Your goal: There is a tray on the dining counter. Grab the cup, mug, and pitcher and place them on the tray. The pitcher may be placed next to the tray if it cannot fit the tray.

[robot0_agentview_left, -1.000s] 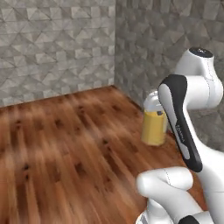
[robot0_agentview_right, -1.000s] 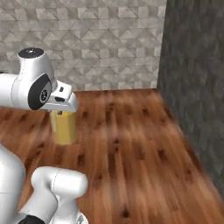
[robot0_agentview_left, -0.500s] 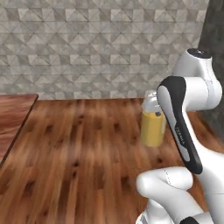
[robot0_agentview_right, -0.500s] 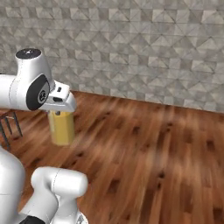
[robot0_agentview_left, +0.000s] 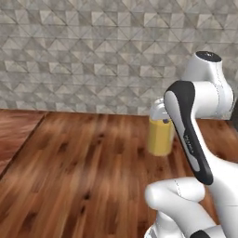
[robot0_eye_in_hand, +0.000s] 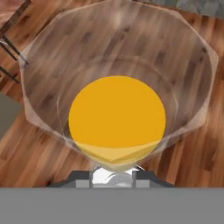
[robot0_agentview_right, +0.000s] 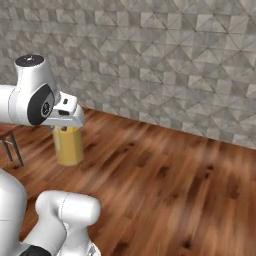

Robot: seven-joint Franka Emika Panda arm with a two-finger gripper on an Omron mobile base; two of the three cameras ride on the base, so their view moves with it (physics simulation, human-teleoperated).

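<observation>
The pitcher, clear glass with orange-yellow liquid, hangs upright above the wooden floor. My gripper is shut on its rim from above. From the right base view the pitcher hangs just under the hand, with the gripper at its top. Looking down along the gripper, I see into the pitcher and its round orange surface, the rim pinched between the fingertips at the bottom. The tray, cup and mug are out of view.
Wooden floor spreads below and a grey stone-tiled wall stands behind. A redder wood surface shows at the left edge. Thin dark stool legs stand at the left, with the stool legs also under the hand.
The whole picture has swung sideways, so the base has turned. The dark wall has almost left the views. The pitcher stays in the grip at the same place relative to the arm.
</observation>
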